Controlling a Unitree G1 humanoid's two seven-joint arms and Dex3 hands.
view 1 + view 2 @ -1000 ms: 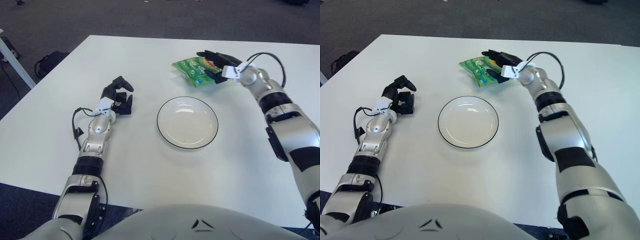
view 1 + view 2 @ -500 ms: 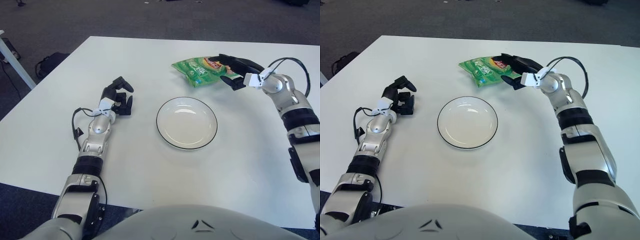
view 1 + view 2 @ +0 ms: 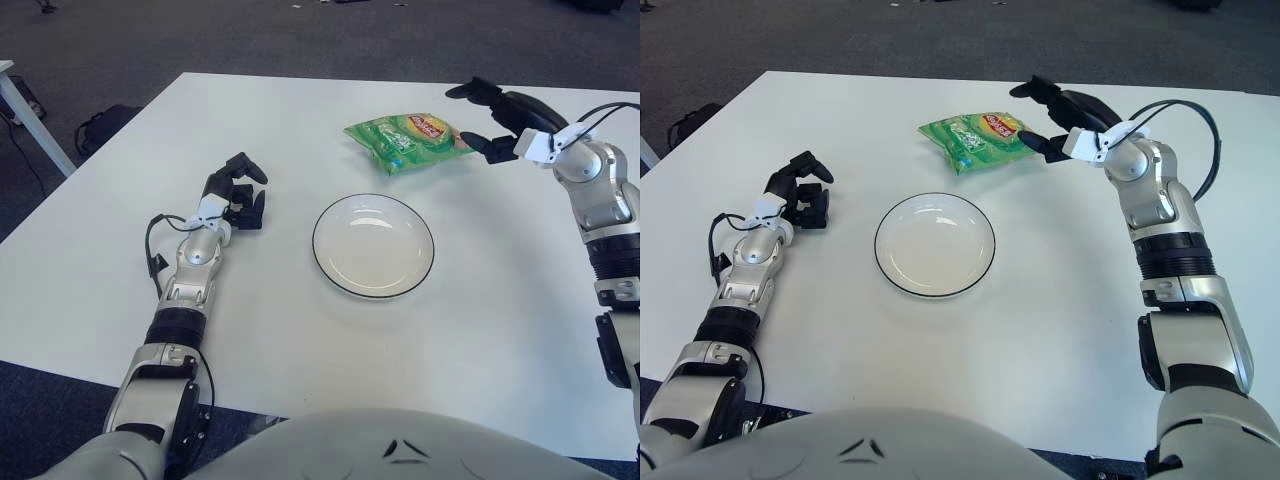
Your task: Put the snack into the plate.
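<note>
I see the green snack bag (image 3: 408, 142) lying on the table (image 3: 300, 330) beyond the empty plate (image 3: 373, 246), my right hand (image 3: 500, 115) spread just beside it, grasping nothing; it looks light, crinkly and slippery, so I'd pinch its near edge.

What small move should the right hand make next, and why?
Probably bring the right hand back left and down to close on the green snack bag. Its fingers are spread and hold nothing, the bag lies on the table beyond the plate, and the plate has nothing in it.

The right hand (image 3: 495, 120) has let go of the snack (image 3: 408, 142).
</note>
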